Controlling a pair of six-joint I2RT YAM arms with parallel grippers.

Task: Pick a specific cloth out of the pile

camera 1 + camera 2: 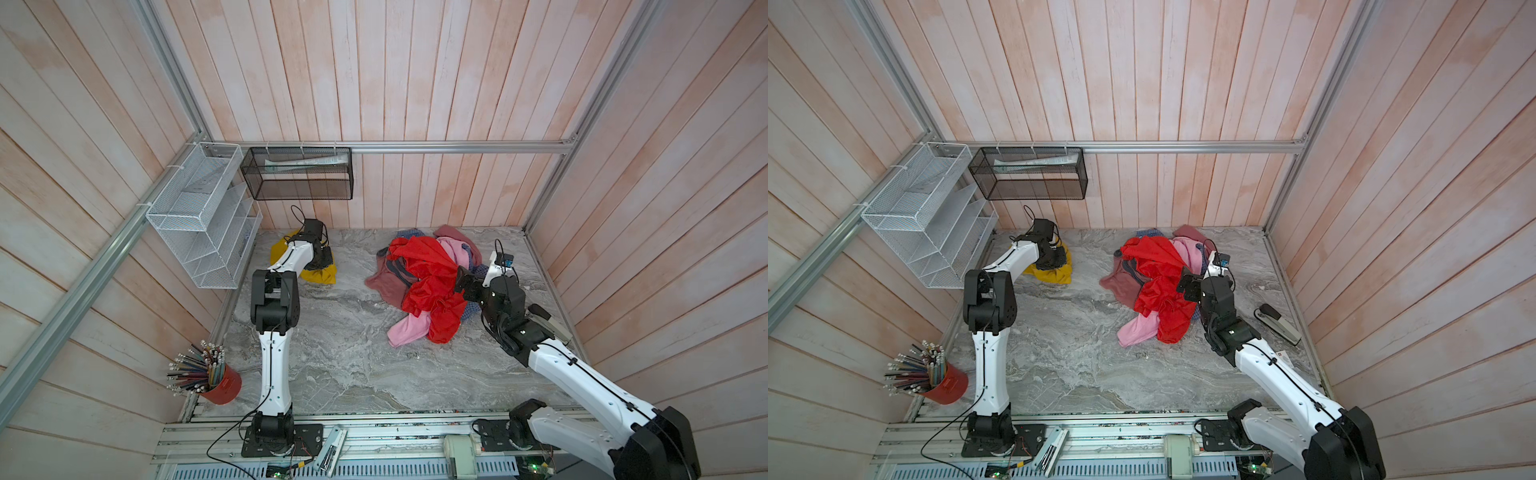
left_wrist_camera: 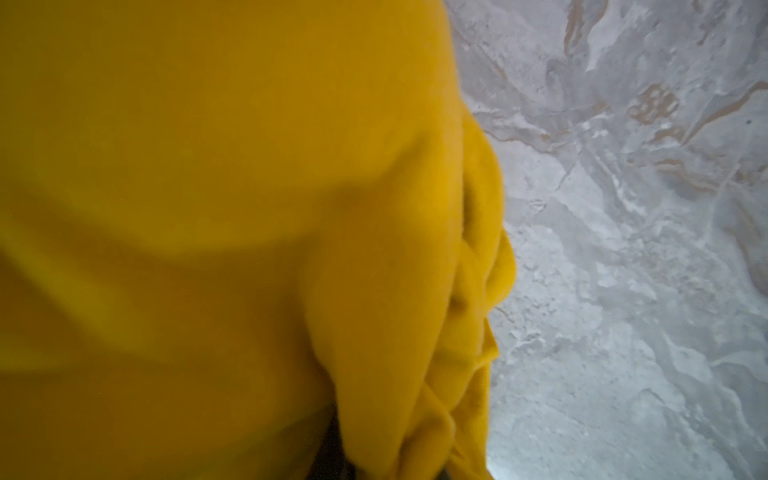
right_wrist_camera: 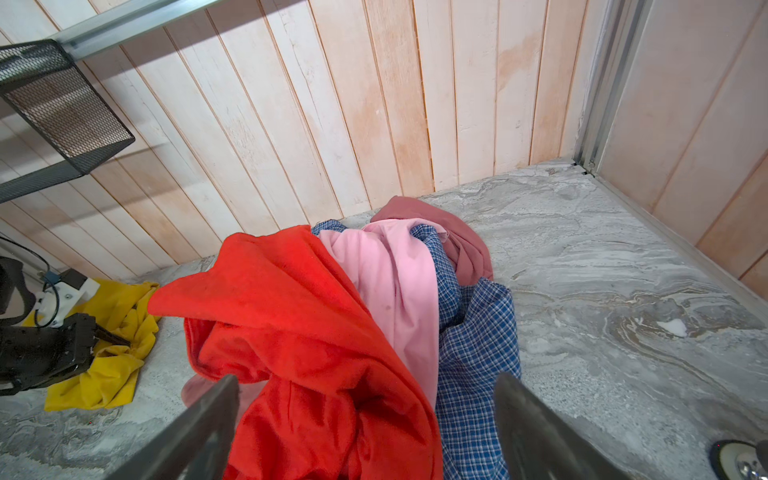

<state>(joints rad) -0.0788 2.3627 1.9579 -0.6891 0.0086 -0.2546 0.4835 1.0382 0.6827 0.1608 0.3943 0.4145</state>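
Right hand (image 3: 368, 380) stands wide open, its two fingers (image 3: 199, 432) spread to either side of the near right edge of the pile (image 1: 428, 282) and holding nothing. In both top views it is held well above the counter, by the red folds (image 1: 1187, 286).

Nearest of all, at the counter's (image 1: 353, 353) near left corner, a red cup (image 1: 224, 384) bristles with pencils (image 1: 195, 365). A small sticker (image 1: 1280, 354) on the right arm is too small to read. By the right edge lies a stapler (image 1: 1277, 324).

Farther back, the pile is spread over the right half of the counter. A red garment (image 3: 299, 316) lies on top, with a pink garment (image 3: 390, 282) beside it, a blue checked garment (image 3: 473, 357) under that, and a maroon garment (image 3: 461, 237) at the back.

Across the counter, well apart from the pile, the cloth (image 1: 322, 275) — plain mustard yellow — lies at the far left near the wall (image 1: 415, 83). The left hand (image 3: 114, 337) is down on it, its fingers drawn together into a narrow point among the folds. From the left wrist the cloth (image 2: 208, 166) fills most of the view, gathered into pleats toward the hand — gripped, as far as can be seen.

On the wall above hang a white wire rack (image 1: 199, 216) and a black mesh basket (image 1: 297, 189) holding a paper (image 1: 303, 162); any print on it cannot be read.
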